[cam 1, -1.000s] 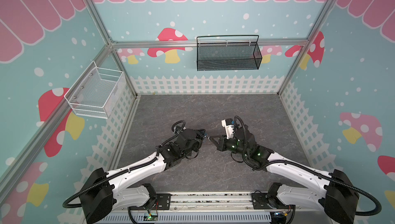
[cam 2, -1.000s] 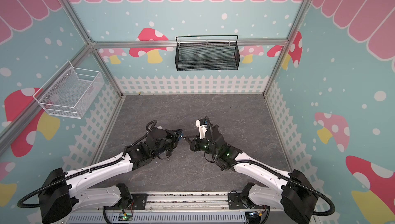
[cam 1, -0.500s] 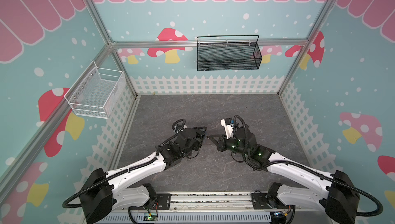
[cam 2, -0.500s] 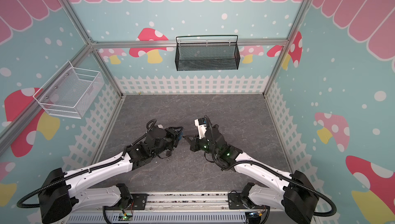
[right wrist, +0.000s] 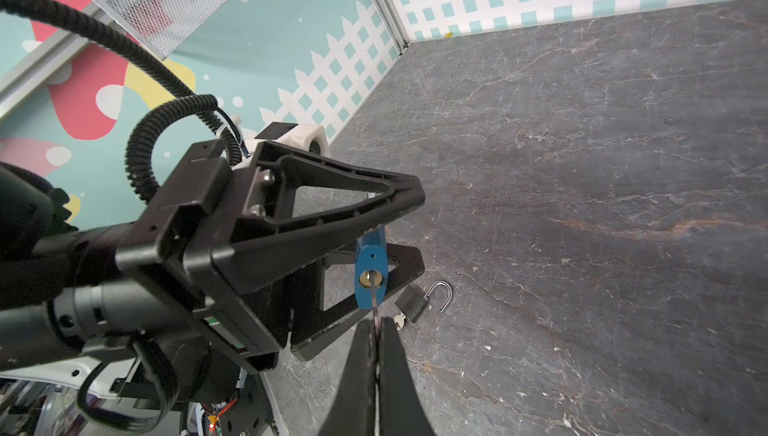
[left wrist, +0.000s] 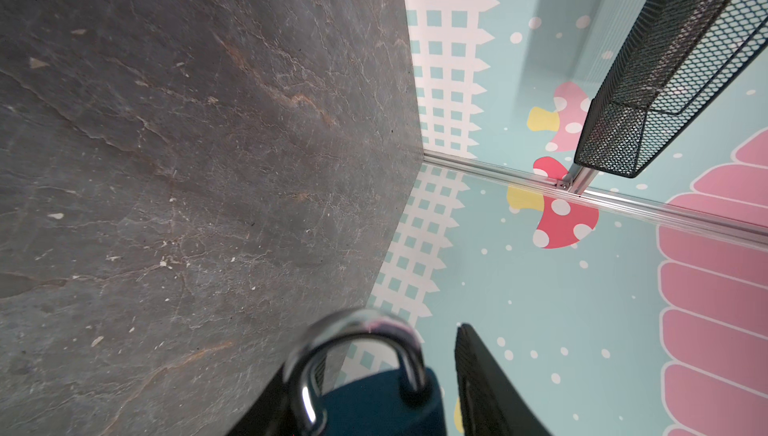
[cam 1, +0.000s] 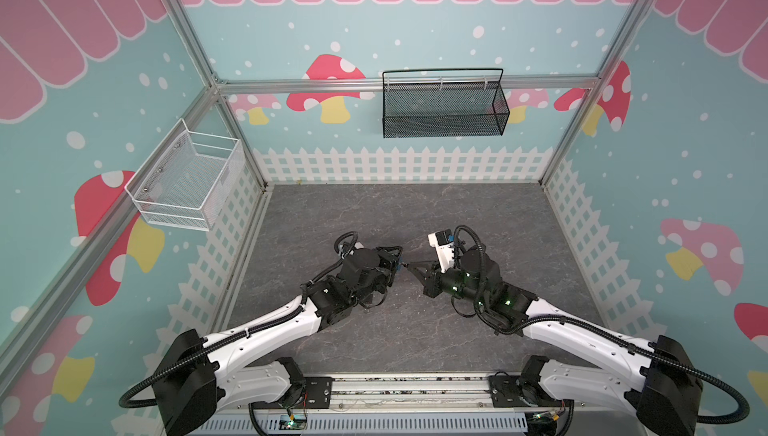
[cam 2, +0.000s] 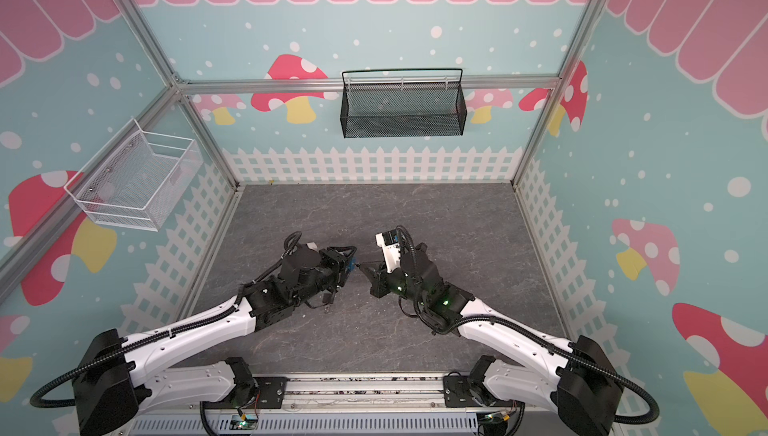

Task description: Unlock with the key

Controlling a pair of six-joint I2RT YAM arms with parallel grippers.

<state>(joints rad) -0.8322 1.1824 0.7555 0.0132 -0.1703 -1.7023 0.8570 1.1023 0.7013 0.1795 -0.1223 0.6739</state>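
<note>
Since a second ago the left gripper (cam 1: 397, 261) has spread its jaws a little; both arms sit about where they were.

In both top views the grippers meet tip to tip over the middle of the surface (cam 1: 374, 213), with the right gripper (cam 1: 411, 266) pointing at the left one. A speck of blue, the padlock (cam 2: 353, 264), shows between them, up off the surface.

Left wrist now: I see the padlock's blue body at the frame's edge, its steel shackle (left wrist: 357, 328) arching out past the fingertips. One finger (left wrist: 490, 392) stands clear of the body, with a sliver of wall showing in the gap. So that gripper is loosened round the padlock, not clamping it. Whether the shackle has popped, I can't tell.

Right wrist: my right gripper is pinched tight on the key (right wrist: 376, 303), whose blade sits in the brass keyhole on the padlock's underside. Beyond it, a black padlock (right wrist: 411, 303) lies on the surface, its shackle swung open.
</note>
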